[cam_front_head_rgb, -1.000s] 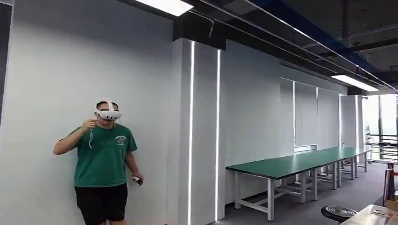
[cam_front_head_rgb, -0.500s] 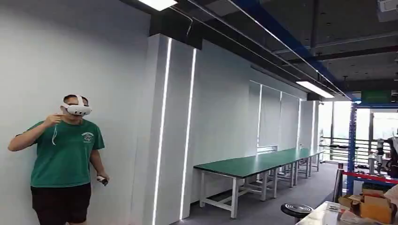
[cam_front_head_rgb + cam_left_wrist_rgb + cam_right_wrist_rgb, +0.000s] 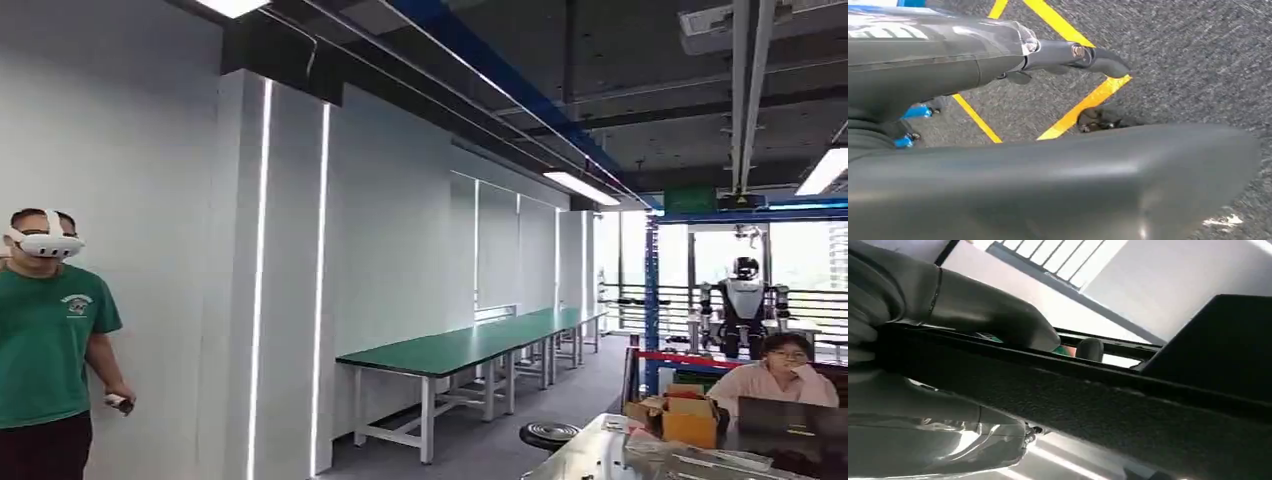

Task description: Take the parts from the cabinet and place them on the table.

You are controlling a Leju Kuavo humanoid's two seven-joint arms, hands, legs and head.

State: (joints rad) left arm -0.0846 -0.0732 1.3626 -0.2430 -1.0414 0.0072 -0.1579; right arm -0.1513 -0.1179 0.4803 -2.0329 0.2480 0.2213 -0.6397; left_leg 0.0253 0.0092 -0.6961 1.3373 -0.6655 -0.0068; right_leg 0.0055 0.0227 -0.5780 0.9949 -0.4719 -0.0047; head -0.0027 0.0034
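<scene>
My right hand (image 3: 963, 305) grips a flat black part (image 3: 1128, 410): the thumb lies over its upper edge and the textured slab runs across the right wrist view, hiding the fingers beneath. My left hand (image 3: 998, 180) hangs above grey carpet with yellow floor lines (image 3: 1083, 107), a dark finger (image 3: 1093, 56) stretched out and nothing in it. A shiny metal table (image 3: 590, 458) shows at the lower right of the head view. A long row of green tables (image 3: 450, 350) runs along the white wall.
A person in a green shirt with a white headset (image 3: 45, 330) stands at the left edge, controller in hand. Another person (image 3: 785, 378) sits behind cardboard boxes (image 3: 685, 418) and a dark screen (image 3: 790, 425). A black stool (image 3: 548, 436), a blue rack (image 3: 652, 290) and another robot (image 3: 745, 300) stand beyond.
The camera has swung to the right, so the whole scene has slid left. The headset person is now at the left edge; the seated person, boxes and far robot have come into view.
</scene>
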